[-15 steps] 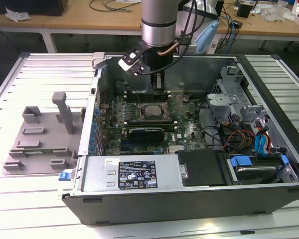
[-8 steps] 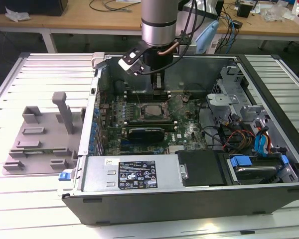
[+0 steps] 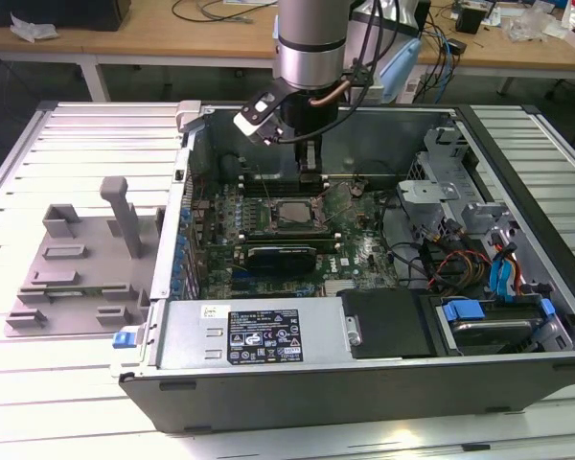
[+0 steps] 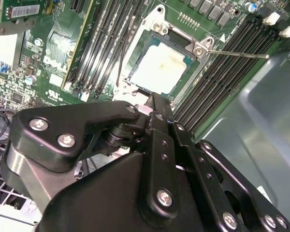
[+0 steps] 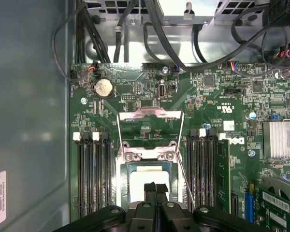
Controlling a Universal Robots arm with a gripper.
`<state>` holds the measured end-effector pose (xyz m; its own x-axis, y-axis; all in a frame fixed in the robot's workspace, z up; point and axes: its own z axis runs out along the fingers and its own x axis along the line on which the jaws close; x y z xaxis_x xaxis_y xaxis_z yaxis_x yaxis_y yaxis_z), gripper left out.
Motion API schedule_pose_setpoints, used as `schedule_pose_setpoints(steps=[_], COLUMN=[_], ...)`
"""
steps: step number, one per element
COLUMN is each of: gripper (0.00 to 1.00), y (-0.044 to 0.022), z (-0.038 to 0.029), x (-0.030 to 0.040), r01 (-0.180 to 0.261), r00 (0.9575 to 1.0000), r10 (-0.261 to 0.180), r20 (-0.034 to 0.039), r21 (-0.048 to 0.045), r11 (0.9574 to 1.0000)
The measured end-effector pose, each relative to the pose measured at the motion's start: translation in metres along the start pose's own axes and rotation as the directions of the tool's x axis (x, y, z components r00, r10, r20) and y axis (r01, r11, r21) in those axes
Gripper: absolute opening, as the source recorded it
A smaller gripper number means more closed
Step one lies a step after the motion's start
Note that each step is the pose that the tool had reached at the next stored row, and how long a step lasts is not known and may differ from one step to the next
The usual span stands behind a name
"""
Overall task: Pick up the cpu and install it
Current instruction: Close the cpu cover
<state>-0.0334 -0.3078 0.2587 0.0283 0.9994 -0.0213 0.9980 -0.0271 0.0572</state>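
Gripper (image 5: 155, 186) closed over cpu (image 4: 159, 67), prob. seated in socket (image 5: 147, 155).

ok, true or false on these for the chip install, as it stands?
1. The chip lies on the circuit board inside the computer case. True.
2. The metal bracket is clamped down over the chip. False: it is swung open, off the chip.
3. The gripper is above the chip, fingers together. True.
4. The gripper is outside the computer case. False: it hangs inside it.
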Motion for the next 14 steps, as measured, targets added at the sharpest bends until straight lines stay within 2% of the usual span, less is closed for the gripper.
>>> schedule_pose_setpoints(steps=[10, 12, 14], gripper=[0.11, 0.11, 0.11], y=[0.0135, 0.0203, 0.0213], z=[0.0008, 0.0012, 0.0012], x=[0.0004, 0.0006, 0.0006], r01=[0.0, 0.0, 0.0], r00=[1.0, 1.0, 1.0], r10=[0.0, 0.0, 0.0], r20=[-0.0001, 0.0, -0.0001], r21=[0.0, 0.0, 0.0], r11=[1.0, 1.0, 1.0])
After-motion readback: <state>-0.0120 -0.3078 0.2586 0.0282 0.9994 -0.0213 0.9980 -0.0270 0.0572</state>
